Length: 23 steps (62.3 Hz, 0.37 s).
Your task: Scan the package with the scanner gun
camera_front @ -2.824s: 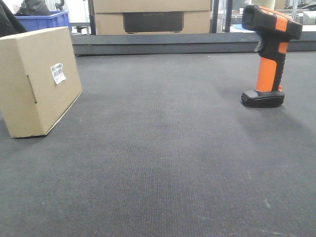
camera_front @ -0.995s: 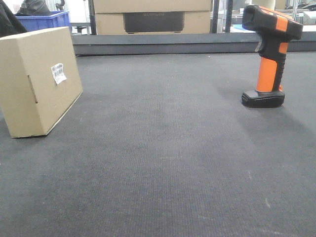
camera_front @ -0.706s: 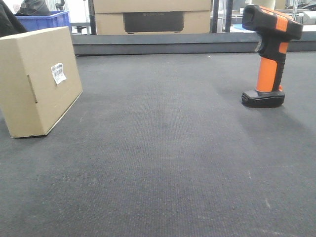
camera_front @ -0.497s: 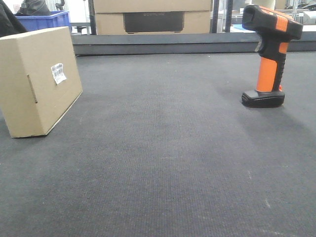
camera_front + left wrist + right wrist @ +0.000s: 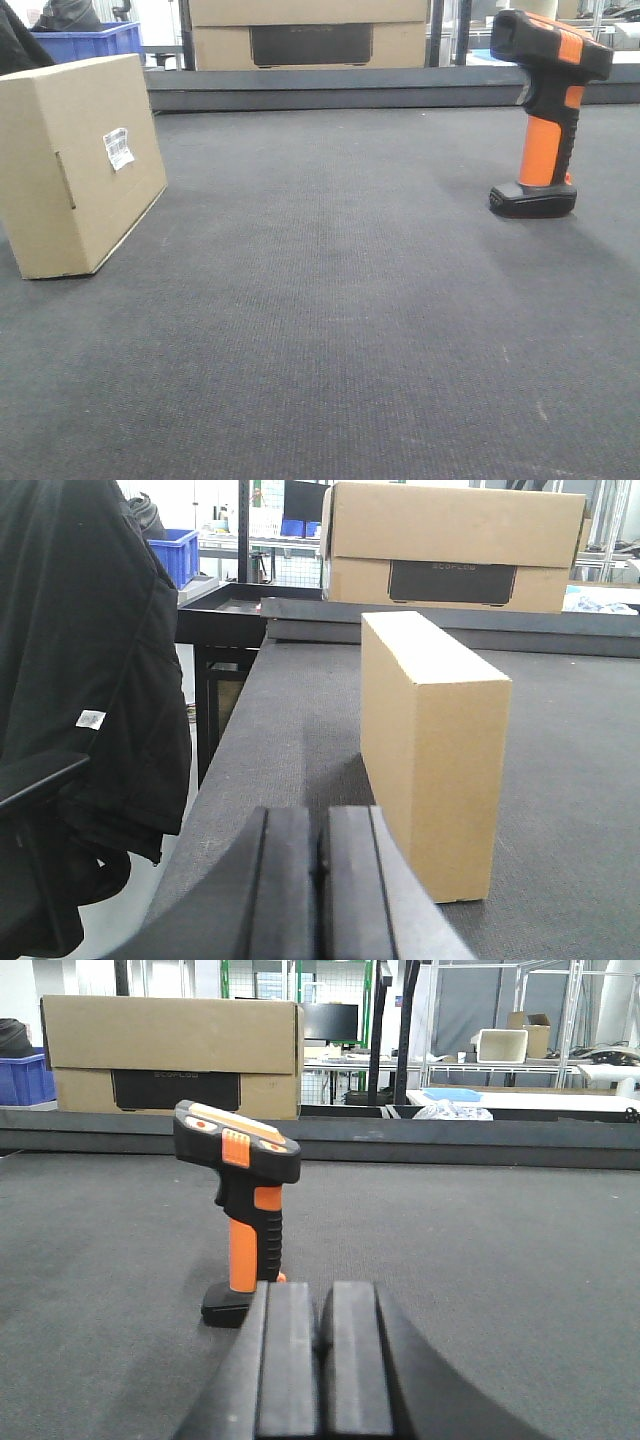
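Note:
The package, a small brown box with a white label, stands on edge at the left of the dark mat. In the left wrist view the package stands just ahead and right of my left gripper, which is shut with nothing in it. The scanner gun stands upright on its black foot at the far right. My right gripper is shut and empty, with the scanner gun a little ahead to its left. Neither gripper shows in the front view.
A large cardboard box with a dark panel sits behind the mat's raised back edge. A blue bin stands at back left. A black jacket on a chair hangs off the table's left edge.

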### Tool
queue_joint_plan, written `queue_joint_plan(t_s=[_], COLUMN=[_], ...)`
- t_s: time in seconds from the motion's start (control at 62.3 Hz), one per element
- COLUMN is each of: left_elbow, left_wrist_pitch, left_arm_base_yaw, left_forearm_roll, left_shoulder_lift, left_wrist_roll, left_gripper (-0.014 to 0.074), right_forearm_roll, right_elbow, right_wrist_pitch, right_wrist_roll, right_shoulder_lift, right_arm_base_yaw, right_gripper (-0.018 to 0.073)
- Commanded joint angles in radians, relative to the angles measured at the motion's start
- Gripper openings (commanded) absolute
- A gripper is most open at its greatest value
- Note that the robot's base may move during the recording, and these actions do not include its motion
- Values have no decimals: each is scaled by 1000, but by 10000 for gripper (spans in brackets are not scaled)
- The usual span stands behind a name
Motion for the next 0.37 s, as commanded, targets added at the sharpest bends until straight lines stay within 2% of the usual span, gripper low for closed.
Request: queue_joint_plan(t_s=[0.0,0.353], left_elbow=[-1,-1], left_wrist_pitch=[-21,-21], left_arm_base_yaw=[-3,-3], left_forearm_roll=[-5,-5], left_shoulder_lift=[-5,-5], left_wrist_roll=[-7,-7], left_gripper=[-111,-111], right_forearm_roll=[-6,-6], right_elbow=[2,2], right_wrist_pitch=[-23,-23], right_wrist_roll=[0,0], right_shoulder_lift=[-3,-3], right_arm_base_yaw=[-2,-2], right_gripper=[-168,-168])
